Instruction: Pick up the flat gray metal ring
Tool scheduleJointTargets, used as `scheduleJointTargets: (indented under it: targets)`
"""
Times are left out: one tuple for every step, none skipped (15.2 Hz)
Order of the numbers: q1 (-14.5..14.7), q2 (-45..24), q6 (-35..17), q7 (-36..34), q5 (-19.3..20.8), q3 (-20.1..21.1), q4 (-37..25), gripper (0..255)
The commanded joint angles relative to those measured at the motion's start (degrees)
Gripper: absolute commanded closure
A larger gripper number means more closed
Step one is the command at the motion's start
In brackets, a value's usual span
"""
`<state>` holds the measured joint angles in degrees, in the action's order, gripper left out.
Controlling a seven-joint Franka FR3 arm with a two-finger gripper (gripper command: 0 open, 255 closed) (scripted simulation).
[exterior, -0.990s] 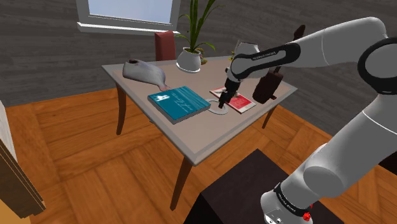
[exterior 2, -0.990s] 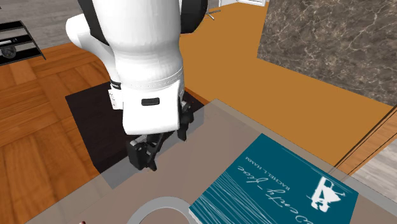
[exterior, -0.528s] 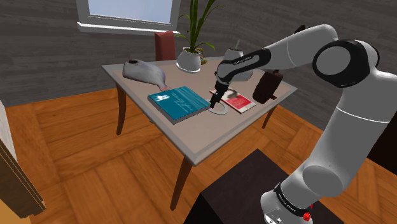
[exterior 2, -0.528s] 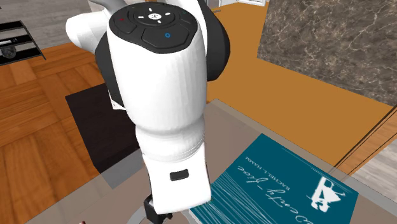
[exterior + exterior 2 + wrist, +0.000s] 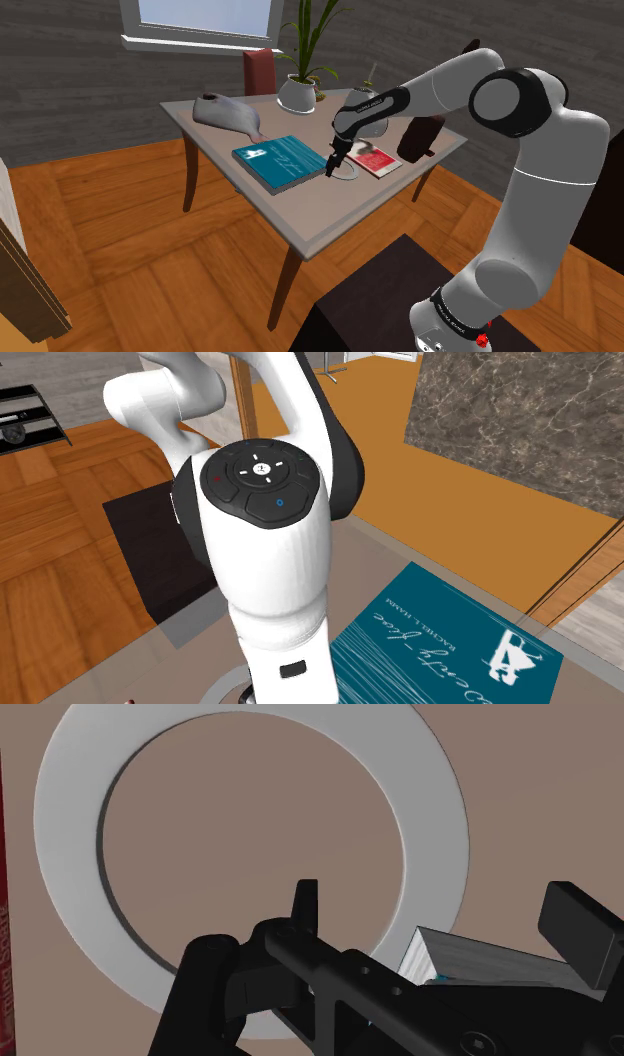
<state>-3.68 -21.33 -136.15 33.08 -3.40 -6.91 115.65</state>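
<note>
A flat pale grey ring [image 5: 347, 173] lies on the brown table [image 5: 300, 215], between a teal book [image 5: 280, 162] and a red book [image 5: 378, 160]. My black gripper [image 5: 331, 170] is down at the ring's edge nearest the teal book. In the wrist view the ring [image 5: 250, 744] is very close under the open gripper [image 5: 440, 909]. One finger [image 5: 306, 902] hangs over the ring's hole and the other finger [image 5: 580, 929] stands outside the band, so the band runs between them untouched. In the second exterior view my white arm [image 5: 265, 552] hides the ring.
The teal book's corner [image 5: 470, 959] lies right beside the ring under the hand. A potted plant [image 5: 298, 95], a grey lying vase [image 5: 228, 115] and a dark brown object [image 5: 420, 135] stand further back on the table. A red-brown chair back [image 5: 260, 70] rises behind it.
The hand has moved toward the shoulder view's left and come down over the ring's book-side edge. In the second exterior view the arm swung in front and now covers the ring.
</note>
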Motion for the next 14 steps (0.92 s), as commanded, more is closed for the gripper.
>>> scheduleJointTargets:
  targets:
    - [-0.1,-0.7,-0.6,0.2,-0.1,0.0,-0.1,0]
    - [-0.1,-0.7,-0.6,0.2,-0.1,0.0,-0.1,0]
    - [-0.1,-0.7,-0.6,0.1,-0.1,0.0,-0.2,255]
    - [-0.1,-0.7,-0.6,0.2,-0.1,0.0,-0.2,255]
    - [-0.1,-0.7,-0.6,0.2,-0.1,0.0,-0.2,255]
    - [-0.1,-0.9,-0.5,0.2,-0.1,0.1,-0.4,255]
    - [-0.2,-0.7,-0.7,0.3,-0.2,0.0,-0.1,255]
    - [-0.3,-0.9,-0.8,0.4,-0.2,0.0,-0.2,255]
    - [-0.3,-0.8,-0.7,0.5,-0.2,0.0,-0.2,255]
    - [-0.3,-0.7,-0.7,0.5,-0.2,0.0,-0.1,255]
    - [-0.4,-0.7,-0.8,0.6,-0.2,0.0,0.1,255]
    - [-0.1,-0.7,-0.6,0.2,-0.1,0.0,-0.1,255]
    - [-0.1,-0.2,0.0,0.1,0.0,0.0,-0.2,255]
    - [0.0,0.3,0.6,0.0,0.1,-0.1,-0.3,255]
